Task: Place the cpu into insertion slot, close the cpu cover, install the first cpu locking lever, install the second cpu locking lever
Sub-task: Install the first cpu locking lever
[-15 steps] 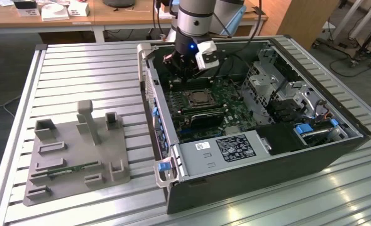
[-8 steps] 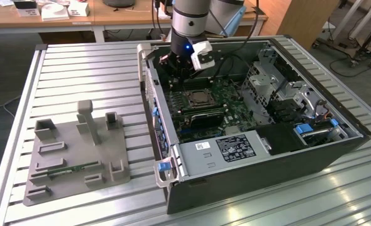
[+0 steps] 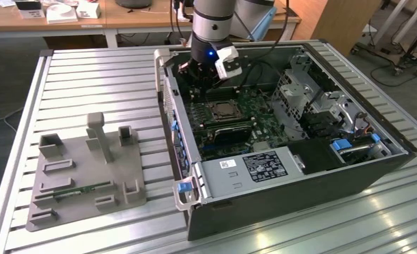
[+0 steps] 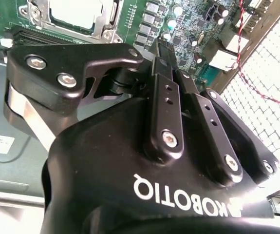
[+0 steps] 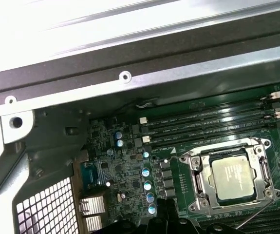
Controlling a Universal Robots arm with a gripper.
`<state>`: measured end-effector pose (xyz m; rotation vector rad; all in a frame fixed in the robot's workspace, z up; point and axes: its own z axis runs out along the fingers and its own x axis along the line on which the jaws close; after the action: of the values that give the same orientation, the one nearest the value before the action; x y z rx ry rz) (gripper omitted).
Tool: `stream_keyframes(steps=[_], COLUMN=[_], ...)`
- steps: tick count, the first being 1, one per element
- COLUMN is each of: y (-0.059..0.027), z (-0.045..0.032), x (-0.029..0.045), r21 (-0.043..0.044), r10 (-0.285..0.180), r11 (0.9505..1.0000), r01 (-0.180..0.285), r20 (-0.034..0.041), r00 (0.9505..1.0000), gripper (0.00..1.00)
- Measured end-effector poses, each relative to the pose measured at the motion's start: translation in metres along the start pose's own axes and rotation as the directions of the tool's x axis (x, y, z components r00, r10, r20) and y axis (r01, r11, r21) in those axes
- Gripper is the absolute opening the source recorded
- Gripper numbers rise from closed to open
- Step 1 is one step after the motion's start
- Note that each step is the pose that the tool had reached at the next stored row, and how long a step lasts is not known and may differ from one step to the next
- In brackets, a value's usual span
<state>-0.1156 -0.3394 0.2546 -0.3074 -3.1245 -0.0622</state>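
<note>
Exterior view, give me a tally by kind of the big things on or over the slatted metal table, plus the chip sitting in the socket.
Open computer case: 1
Grey fixture block: 1
Robot arm: 1
cpu: 1
Total: 4
</note>
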Motion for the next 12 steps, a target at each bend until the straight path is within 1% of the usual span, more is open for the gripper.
stream_keyframes(steps=[2,5,7,12], y=[0.0010,0.0018,0.0020,0.0020], z=[0.0000,0.0000,0.0001,0.0001], x=[0.0010,0.0018,0.0018,0.0018], r21=[0.0002,-0.0005,-0.0009,-0.0006], r10=[-0.003,-0.007,-0.016,-0.076], r11=[1.0000,1.0000,0.9999,0.9971], r01=[0.003,0.007,0.016,0.076], r20=[0.0002,0.0039,0.0049,0.0026], r00=[1.0000,1.0000,0.9999,0.9971], gripper=[0.11,0.11,0.11,0.11])
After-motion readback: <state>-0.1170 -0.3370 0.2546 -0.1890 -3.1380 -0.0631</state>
